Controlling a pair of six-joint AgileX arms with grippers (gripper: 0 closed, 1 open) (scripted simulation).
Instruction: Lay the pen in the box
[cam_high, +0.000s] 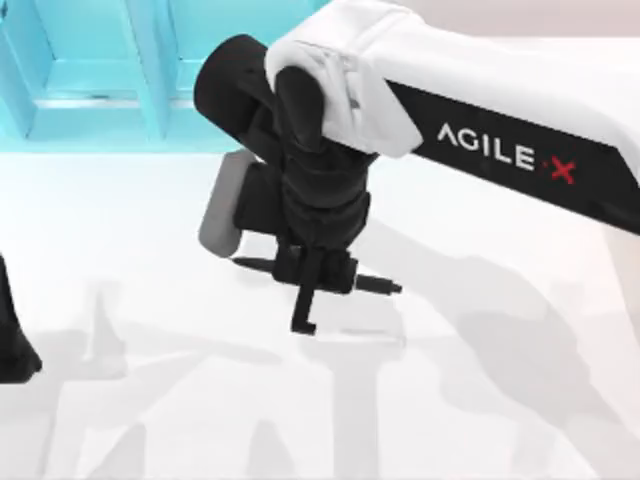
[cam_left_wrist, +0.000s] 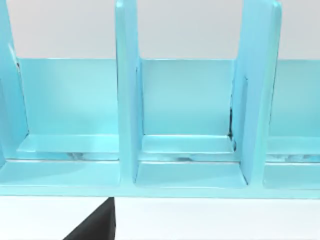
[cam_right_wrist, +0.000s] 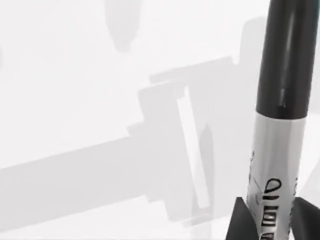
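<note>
The pen (cam_high: 378, 285) hangs level above the white table near the middle of the top view, its tapered tip toward the left. My right gripper (cam_high: 312, 285) reaches down from the right arm and is shut on the pen's middle. In the right wrist view the pen (cam_right_wrist: 281, 100) shows its black end and a silver band with dark print, held between two black fingers (cam_right_wrist: 237, 222). The turquoise box (cam_high: 90, 110) stands at the back left, with upright dividers forming compartments (cam_left_wrist: 190, 175). My left gripper (cam_high: 15, 345) is parked at the left edge, facing the box.
The box's tall divider walls (cam_left_wrist: 127, 90) rise between its compartments. Bare white table (cam_high: 480, 400) spreads in front of and to the right of the held pen, crossed by arm shadows.
</note>
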